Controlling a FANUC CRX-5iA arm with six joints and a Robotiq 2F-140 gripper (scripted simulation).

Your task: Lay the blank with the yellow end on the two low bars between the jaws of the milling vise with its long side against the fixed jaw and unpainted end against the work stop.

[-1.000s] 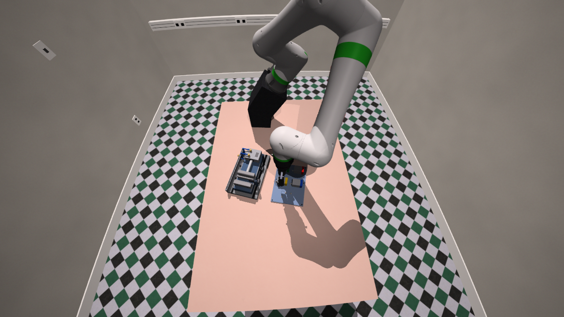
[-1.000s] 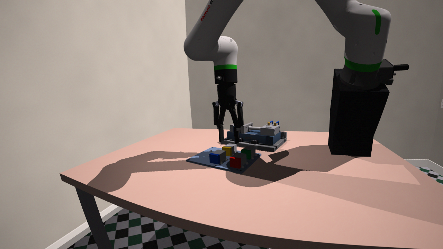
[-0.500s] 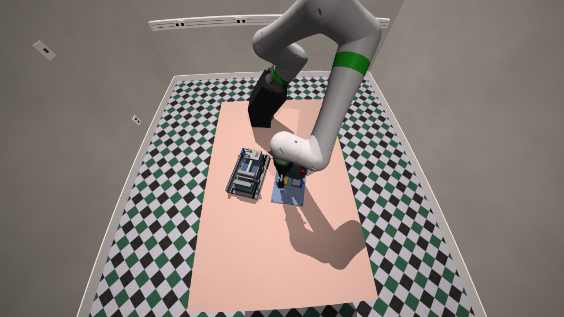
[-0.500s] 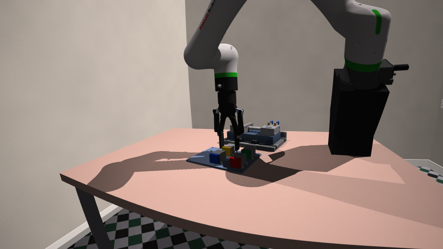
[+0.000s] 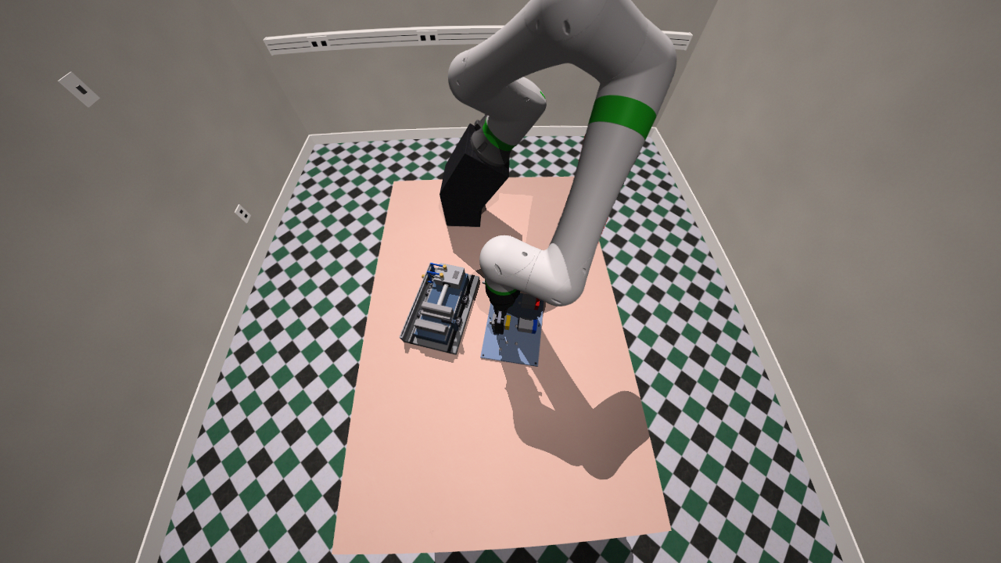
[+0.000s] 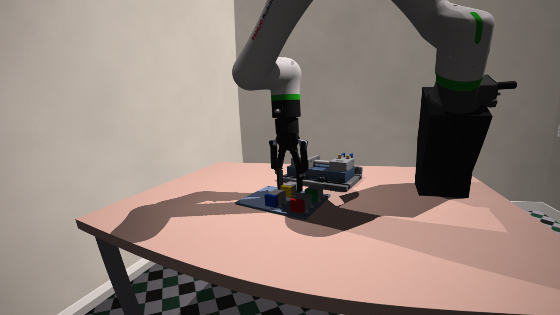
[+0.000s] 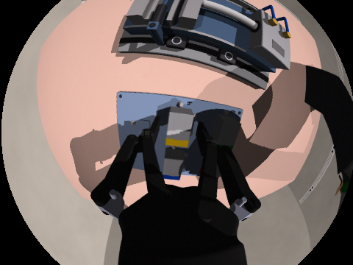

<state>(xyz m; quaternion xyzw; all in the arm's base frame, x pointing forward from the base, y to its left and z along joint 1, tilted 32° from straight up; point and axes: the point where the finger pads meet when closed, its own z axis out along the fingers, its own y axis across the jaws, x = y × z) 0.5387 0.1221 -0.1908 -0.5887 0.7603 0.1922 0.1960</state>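
Observation:
The yellow-ended blank [image 5: 507,321] [image 6: 286,191] [image 7: 180,121] lies on the blue plate [image 5: 511,354] [image 6: 250,200] [image 7: 134,107], its yellow end facing the blue-ended blank. My gripper [image 6: 289,189] [image 7: 178,125] is partly open and points straight down. Its fingers stand on either side of the yellow-ended blank, with gaps showing in the wrist view; the tips' exact height is hard to tell. The milling vise stands beside the plate, with its fixed jaw [image 5: 432,326] [image 7: 139,18] at the end away from the hose block [image 5: 451,274] [image 7: 270,40]. The work stop is hard to make out.
The blue-ended blank [image 5: 527,324] [image 6: 271,200] [image 7: 172,177] lies just beyond the yellow end. The green-ended blank [image 6: 311,194] [image 7: 228,129] is close to one finger, in shadow. The red-ended blank [image 5: 537,303] [image 6: 297,205] lies beside them. Small pins stand on the plate.

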